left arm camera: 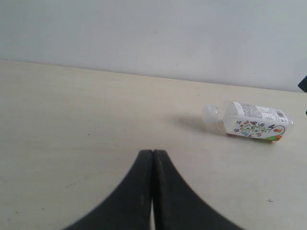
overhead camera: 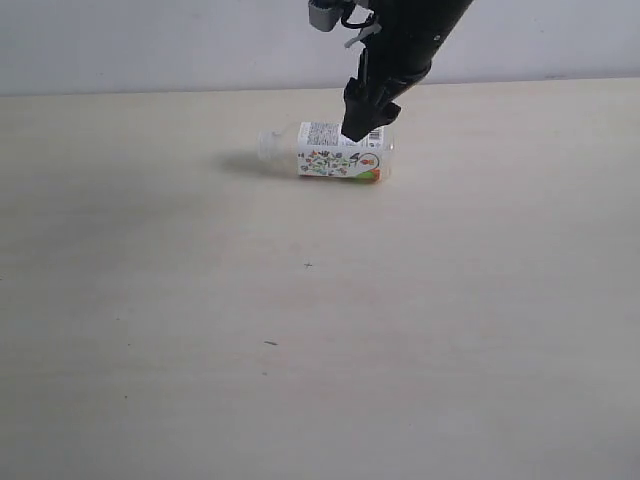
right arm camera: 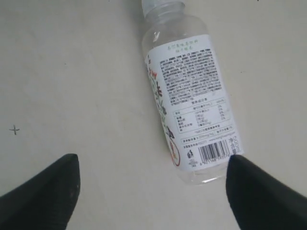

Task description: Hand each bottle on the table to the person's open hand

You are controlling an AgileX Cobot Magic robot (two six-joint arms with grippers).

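Observation:
One clear bottle (overhead camera: pixel 330 153) with a white label and green marks lies on its side on the table (overhead camera: pixel 320 330), toward the back, cap end pointing left. It also shows in the left wrist view, the bottle (left arm camera: pixel 247 122) far off, and in the right wrist view, the bottle (right arm camera: pixel 189 96) seen from above. My right gripper (overhead camera: pixel 362 122) hangs over the bottle's base end, open. Its wide-apart fingers (right arm camera: pixel 48 191) frame the bottle's bottom, right gripper (right arm camera: pixel 153 167). My left gripper (left arm camera: pixel 152 155) is shut and empty, high over bare table. No hand is in view.
A pale wall (overhead camera: pixel 150 40) runs behind the table's far edge. Small dark specks (overhead camera: pixel 270 343) dot the wood in front of the bottle.

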